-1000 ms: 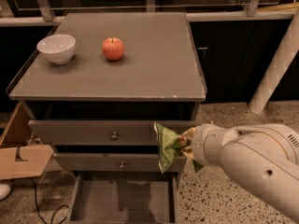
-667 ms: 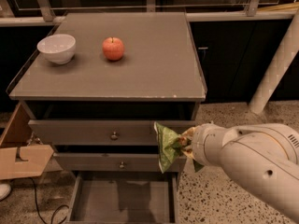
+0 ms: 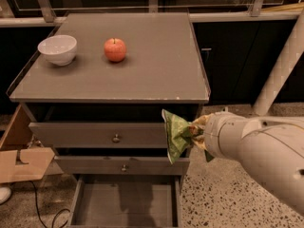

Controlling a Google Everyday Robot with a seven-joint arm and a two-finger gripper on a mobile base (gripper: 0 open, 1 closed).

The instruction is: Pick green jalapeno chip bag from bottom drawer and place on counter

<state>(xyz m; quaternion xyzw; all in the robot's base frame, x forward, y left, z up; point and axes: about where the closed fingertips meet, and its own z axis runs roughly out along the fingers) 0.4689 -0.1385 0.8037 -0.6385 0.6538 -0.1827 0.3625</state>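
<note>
Holding the green jalapeno chip bag (image 3: pixel 176 135) clear of everything, the gripper (image 3: pixel 195 133) hung just right of the frame's centre, in front of the cabinet's right edge. Its fingers were largely hidden behind the crumpled packet, but the bag stood in mid-air, pinched at its right side, so the pincer was judged to be clamped on it. The bag was level with the upper knobbed drawer (image 3: pixel 116 137) and below the chipped front edge of the counter (image 3: pixel 156 61). The bottom drawer (image 3: pixel 124 204) stood pulled out at the lower centre, its grey floor bare.

By that layout the pick looked done and the carry upward was the step in hand. The next move would call for lifting the bag above the counter's front lip, then reaching toward the upper middle of the frame to set it on open grey surface. The right half of the top was free. The red apple (image 3: pixel 115 49) and the white bowl (image 3: pixel 57 49) sat toward the upper left, well apart from that side. The main risk was the bag's lower corner catching the counter edge if the rise fell short.
</note>
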